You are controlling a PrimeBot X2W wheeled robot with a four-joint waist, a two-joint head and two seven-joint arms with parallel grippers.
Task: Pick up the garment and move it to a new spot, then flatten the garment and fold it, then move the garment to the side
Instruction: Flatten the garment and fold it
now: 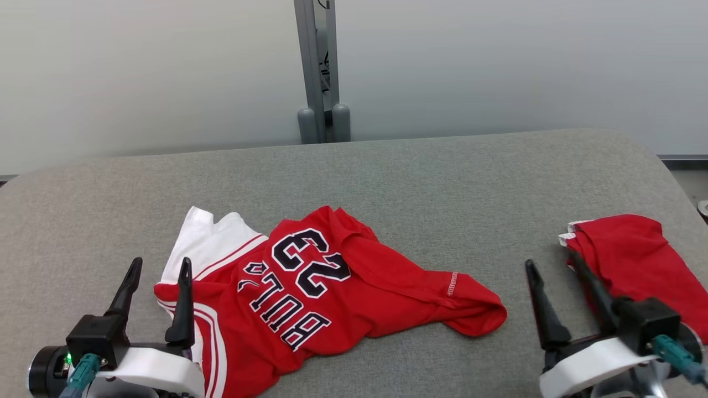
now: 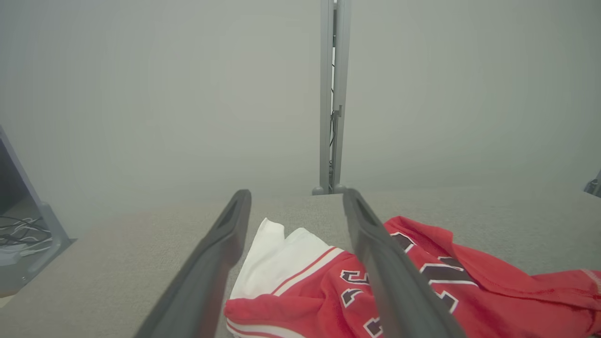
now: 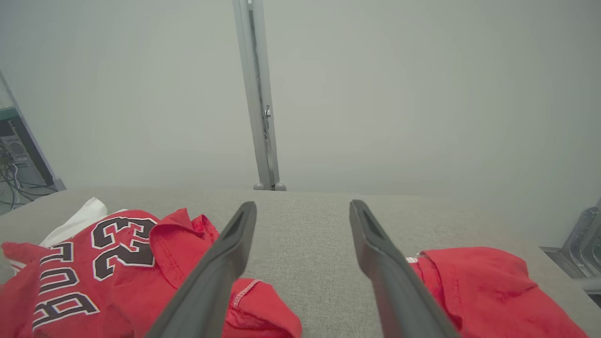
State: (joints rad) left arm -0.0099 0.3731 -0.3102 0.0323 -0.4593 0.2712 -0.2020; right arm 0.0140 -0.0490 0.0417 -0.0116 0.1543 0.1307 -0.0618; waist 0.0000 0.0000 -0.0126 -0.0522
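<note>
Garment [image 1: 310, 287], a red jersey with white trim and a dark 23 over lettering, crumpled and unfolded on the left-centre of the grey fabric-covered table [image 1: 415, 177], its near-left edge by the left gripper [image 1: 160, 264], jaws wide apart and empty. Pale wall behind, with a grey upright post [image 1: 318, 72] at the table's far edge. Second red cloth [image 1: 630, 260] bunched at the right, just beside the right gripper [image 1: 551, 260], jaws likewise apart, holding nothing.

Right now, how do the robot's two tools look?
The left tool and right tool match: two long, dark, tapering fingers on a black block, a white rounded wrist shell, a teal cable plug. The left one shows a small green light.
</note>
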